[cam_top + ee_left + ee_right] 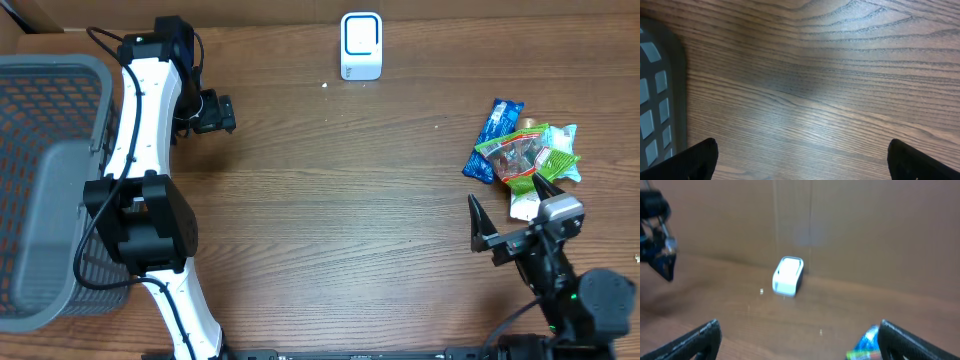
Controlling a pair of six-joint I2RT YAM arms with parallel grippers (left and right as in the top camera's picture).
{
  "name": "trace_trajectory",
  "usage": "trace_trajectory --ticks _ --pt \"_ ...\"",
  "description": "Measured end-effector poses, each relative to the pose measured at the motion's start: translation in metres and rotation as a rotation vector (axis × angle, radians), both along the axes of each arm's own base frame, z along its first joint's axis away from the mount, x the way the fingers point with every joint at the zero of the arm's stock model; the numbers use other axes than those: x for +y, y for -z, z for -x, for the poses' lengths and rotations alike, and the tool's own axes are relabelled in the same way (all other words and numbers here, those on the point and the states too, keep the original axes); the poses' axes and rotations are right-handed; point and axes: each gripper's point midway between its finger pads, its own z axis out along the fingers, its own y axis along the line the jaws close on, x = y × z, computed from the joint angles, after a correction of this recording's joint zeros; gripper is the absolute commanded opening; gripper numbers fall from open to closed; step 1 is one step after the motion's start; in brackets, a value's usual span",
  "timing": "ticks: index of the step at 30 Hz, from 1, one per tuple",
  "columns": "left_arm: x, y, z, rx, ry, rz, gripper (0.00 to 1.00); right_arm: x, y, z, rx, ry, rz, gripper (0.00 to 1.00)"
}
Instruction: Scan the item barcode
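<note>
lying right of barcode scanner [361,45], snack packet pile [525,155] sits just ahead of right gripper [506,195], jaws spread, empty. left gripper [226,112], also spread and empty, well left of scanner. right arm nearer.

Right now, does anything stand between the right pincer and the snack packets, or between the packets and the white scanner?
Nothing visible does. The open right pincer is at the edge of the snack packets, and only bare table lies between them and the white scanner.
</note>
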Motion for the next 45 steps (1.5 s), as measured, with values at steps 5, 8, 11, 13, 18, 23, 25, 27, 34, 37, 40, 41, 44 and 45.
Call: trace_trajectory --ticks 5,8,11,13,18,23,25,27,34,37,40,41,44,45 --pt "0.0 0.0 0.0 0.0 0.0 0.0 1.0 0.003 0.03 -0.007 -0.1 -0.001 -0.011 1.0" --pt "0.0 0.0 0.0 0.0 0.0 0.0 1.0 0.007 0.047 -0.005 -0.116 -0.006 -0.017 1.0" --pt "0.0 0.0 0.0 0.0 0.0 0.0 1.0 0.007 0.057 -0.002 -0.135 0.006 -0.022 1.0" --pt "0.0 0.0 0.0 0.0 0.0 0.0 1.0 0.005 0.061 -0.002 -0.143 0.019 -0.025 1.0" --pt "0.0 0.0 0.0 0.0 0.0 0.0 0.99 0.002 0.082 -0.004 -0.091 0.039 -0.02 1.0" --pt "0.0 0.0 0.0 0.0 0.0 0.0 1.0 0.001 0.1 -0.003 -0.023 0.045 -0.011 1.0" --pt "0.0 0.0 0.0 0.0 0.0 0.0 1.0 0.002 0.097 -0.002 -0.035 0.039 -0.012 1.0" --pt "0.0 0.0 0.0 0.0 0.0 0.0 1.0 0.004 0.096 -0.002 -0.038 0.032 -0.013 1.0" --pt "0.0 0.0 0.0 0.0 0.0 0.0 1.0 0.004 0.096 -0.002 -0.037 0.028 -0.012 1.0" --pt "0.0 0.0 0.0 0.0 0.0 0.0 1.0 0.004 0.096 -0.002 -0.038 0.028 -0.013 1.0" --pt "0.0 0.0 0.0 0.0 0.0 0.0 1.0 0.004 0.096 -0.002 -0.038 0.028 -0.013 1.0" --pt "0.0 0.0 0.0 0.0 0.0 0.0 0.99 0.004 0.096 -0.002 -0.037 0.028 -0.012 1.0" --pt "0.0 0.0 0.0 0.0 0.0 0.0 0.99 0.004 0.096 -0.002 -0.037 0.028 -0.012 1.0" --pt "0.0 0.0 0.0 0.0 0.0 0.0 1.0 0.004 0.096 -0.002 -0.038 0.028 -0.013 1.0"
